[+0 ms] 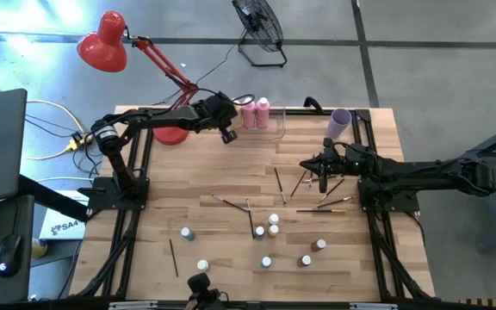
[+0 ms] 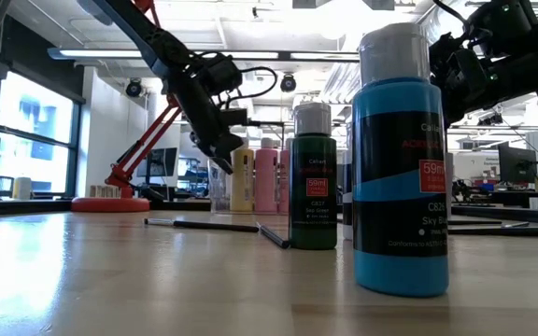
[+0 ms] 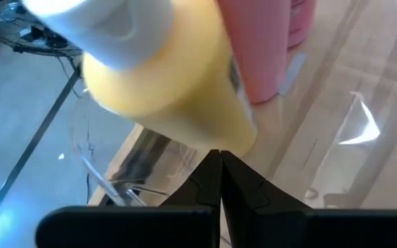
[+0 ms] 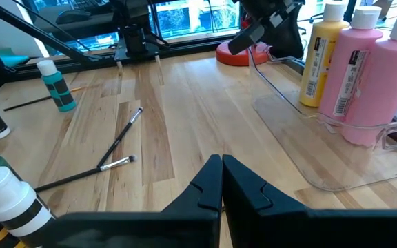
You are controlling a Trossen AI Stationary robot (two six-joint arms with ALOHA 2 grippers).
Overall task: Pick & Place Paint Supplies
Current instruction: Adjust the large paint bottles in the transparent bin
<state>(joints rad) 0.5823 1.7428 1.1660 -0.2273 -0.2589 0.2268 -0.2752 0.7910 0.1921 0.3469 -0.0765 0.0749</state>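
The left gripper (image 1: 228, 135), pressed together and empty, hovers beside the clear bin (image 1: 268, 129), where the yellow bottle (image 4: 323, 56) and two pink bottles (image 1: 257, 113) already stand. The small bottles (image 1: 268, 231) and brushes (image 1: 280, 185) are still scattered over the surface (image 1: 205, 176), so most sorting is left. The right gripper (image 1: 322, 183), also pressed together and empty, hangs over the brushes near the lilac cup (image 1: 340, 123).

Seen from above, the left gripper (image 1: 228, 135) hangs just beside the clear bin (image 1: 265, 131) at the table's far edge, where the pink bottles (image 1: 257, 113) stand. The right gripper (image 1: 323, 182) hovers over loose paintbrushes (image 1: 304, 183), near the lilac cup (image 1: 340, 123). Tiny white-capped bottles (image 1: 273, 220) dot the wooden table (image 1: 222, 181) nearer the front.
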